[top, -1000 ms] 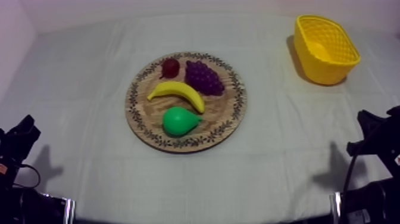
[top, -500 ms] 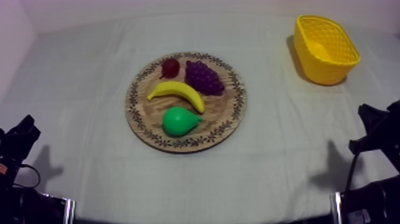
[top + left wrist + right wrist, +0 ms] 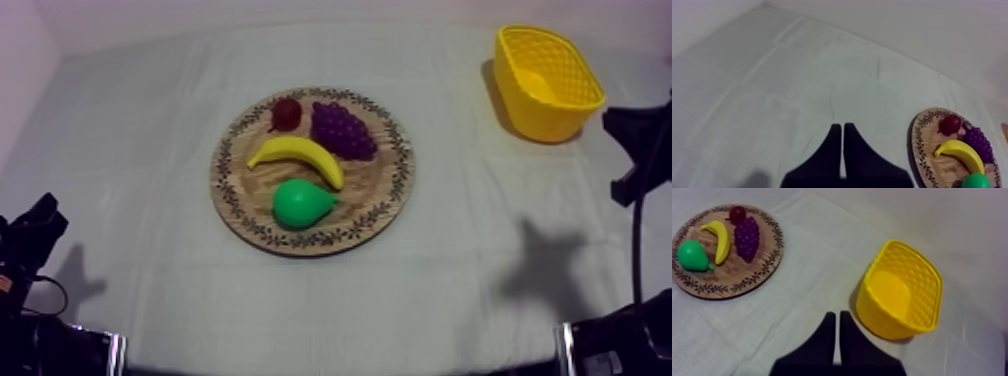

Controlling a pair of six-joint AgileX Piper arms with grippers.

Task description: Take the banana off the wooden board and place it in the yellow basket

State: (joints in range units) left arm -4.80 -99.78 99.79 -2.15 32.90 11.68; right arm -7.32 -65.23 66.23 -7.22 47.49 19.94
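The yellow banana (image 3: 297,157) lies across the middle of the round wooden board (image 3: 378,185), between the purple grapes (image 3: 342,130) and the green pear (image 3: 302,203). A small red fruit (image 3: 286,112) sits at the board's far rim. The yellow basket (image 3: 530,112) stands at the far right, with nothing in it. My right gripper (image 3: 625,125) hangs near the table's right edge, just in front of the basket (image 3: 882,320), fingers together (image 3: 837,317). My left gripper (image 3: 40,218) rests low at the left, shut (image 3: 842,129), well left of the board (image 3: 922,152) and banana (image 3: 959,152).
Grey-white cloth covers the whole table, with open cloth between the board and the basket. The right arm's shadow falls on the cloth at the near right. The walls rise behind the table's far edge.
My right arm has lifted from its low spot at the right and moved farther back, toward the basket. The left arm and the fruit have not moved.
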